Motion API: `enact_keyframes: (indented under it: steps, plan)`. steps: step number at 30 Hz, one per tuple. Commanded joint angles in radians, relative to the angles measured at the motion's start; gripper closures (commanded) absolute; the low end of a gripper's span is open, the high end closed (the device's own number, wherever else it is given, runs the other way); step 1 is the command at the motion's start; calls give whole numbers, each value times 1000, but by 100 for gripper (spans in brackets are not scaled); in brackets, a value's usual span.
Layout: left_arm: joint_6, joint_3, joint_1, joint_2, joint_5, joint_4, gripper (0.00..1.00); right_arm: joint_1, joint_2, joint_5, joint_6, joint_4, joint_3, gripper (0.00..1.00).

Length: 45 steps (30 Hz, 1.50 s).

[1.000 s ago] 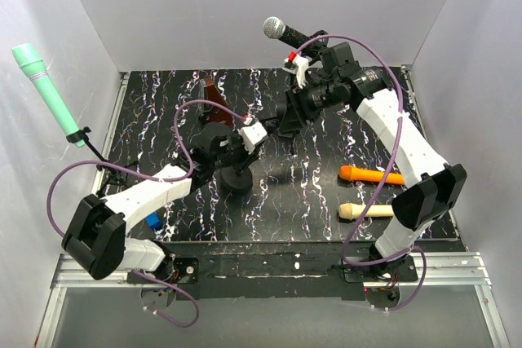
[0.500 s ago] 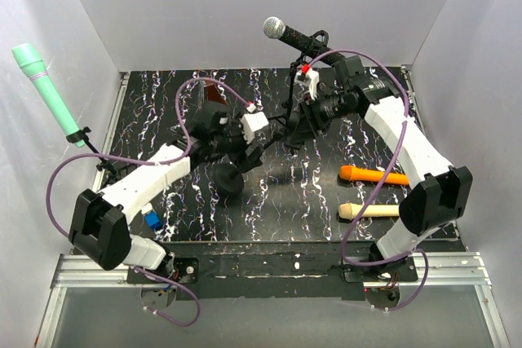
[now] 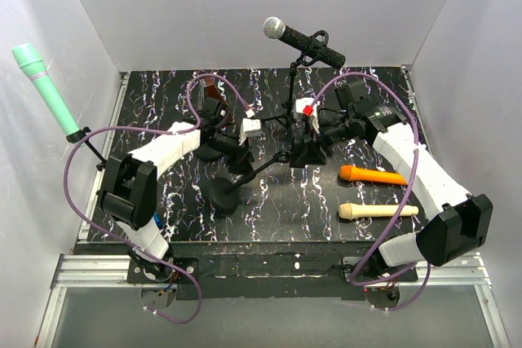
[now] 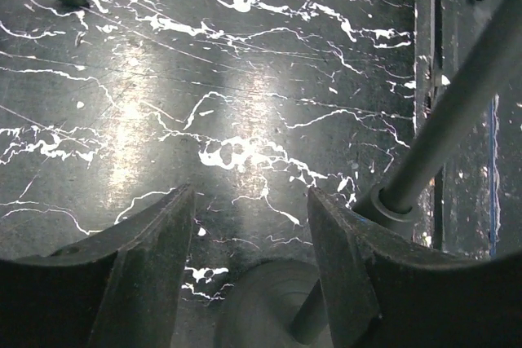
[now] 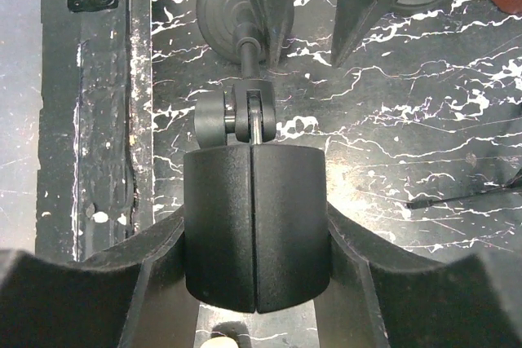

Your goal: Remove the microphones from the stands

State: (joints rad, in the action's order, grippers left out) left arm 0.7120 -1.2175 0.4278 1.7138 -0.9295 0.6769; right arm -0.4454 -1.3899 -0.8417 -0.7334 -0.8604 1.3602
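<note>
A black microphone (image 3: 298, 37) with a silver head sits in the clip of a tall stand (image 3: 292, 91) at the back. My right gripper (image 3: 306, 155) is well below it, shut on the empty black clip (image 5: 255, 226) of a small desk stand. That stand's thin arm runs down to a round base (image 3: 224, 195), also seen in the right wrist view (image 5: 232, 6). My left gripper (image 3: 241, 165) is open and empty just above this base (image 4: 269, 307), next to the stand's rod (image 4: 465, 112).
A teal microphone (image 3: 45, 87) stands on a stand at the far left. An orange microphone (image 3: 371, 174) and a cream microphone (image 3: 377, 211) lie on the table at the right. A brown object (image 3: 214, 87) sits at the back. Purple cables loop over both arms.
My right gripper has moved down and nearer, still holding the small stand's clip. My left arm has swung toward the back, and the small stand's base has shifted slightly nearer.
</note>
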Motion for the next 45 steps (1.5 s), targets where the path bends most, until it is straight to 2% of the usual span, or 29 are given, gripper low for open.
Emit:
enact_keyframes:
  steps: [1, 5, 9, 11, 14, 17, 19, 21, 23, 24, 28, 30, 32, 33, 35, 36, 37, 38, 39, 41, 43, 44, 45]
  plan:
    - [104, -53, 20, -48, -112, 173, 40, 4, -12, 93, -6, 80, 7, 99]
    - [233, -135, 9, -88, -17, 318, 30, 2, -6, 102, 8, 77, 7, 99]
    - [320, -212, -21, -114, -38, 488, 24, 2, 3, 116, 14, 83, -3, 99]
    - [385, -249, -21, -68, -72, 616, 24, 2, 2, 124, 22, 86, -1, 99]
    - [489, -272, -21, 16, -95, 714, 27, 2, -3, 136, 26, 95, -1, 99]
    - [515, -275, -20, 61, -121, 702, 29, 2, -11, 141, 45, 103, 10, 99]
    - [445, -246, -15, 55, -144, 598, 35, 2, -15, 142, 52, 104, 17, 99]
    - [266, -186, -15, 37, -150, 401, 43, 2, -15, 151, 51, 101, 19, 99]
    - [201, -143, -11, 14, -149, 295, 50, 2, -11, 159, 51, 103, 16, 99]
    - [164, -129, -6, 6, -141, 245, 56, 2, -8, 161, 55, 98, 16, 99]
    - [93, -126, 8, -31, -97, 127, 100, 4, -7, 190, 152, 71, 40, 99]
    - [49, -96, 17, -74, -42, 29, 100, 23, -52, 222, 318, -4, 124, 99]
    - [-47, 22, 52, -170, 108, -214, 100, 62, -147, 218, 510, -166, 271, 99]
    - [-93, 120, 78, -234, 215, -385, 100, 85, -188, 151, 564, -254, 325, 99]
    - [-178, 328, 181, -343, 552, -761, 100, 126, -186, 90, 690, -270, 336, 99]
    - [-160, 413, 240, -371, 687, -886, 100, 140, -187, 52, 725, -288, 338, 99]
    - [-164, 455, 285, -378, 827, -943, 100, 149, -201, 18, 764, -320, 341, 99]
    - [-213, 440, 311, -367, 853, -929, 99, 149, -208, -14, 763, -350, 346, 99]
    - [-279, 400, 313, -352, 842, -862, 92, 149, -207, -16, 755, -361, 347, 99]
    - [-414, 317, 313, -298, 819, -716, 70, 149, -201, 10, 740, -362, 353, 99]
    - [-477, 268, 304, -283, 743, -598, 52, 149, -193, 12, 692, -356, 353, 99]
    - [-511, 266, 292, -292, 691, -577, 42, 149, -184, 13, 671, -341, 343, 99]
    - [-523, 272, 273, -302, 626, -576, 36, 149, -169, 18, 651, -322, 335, 99]
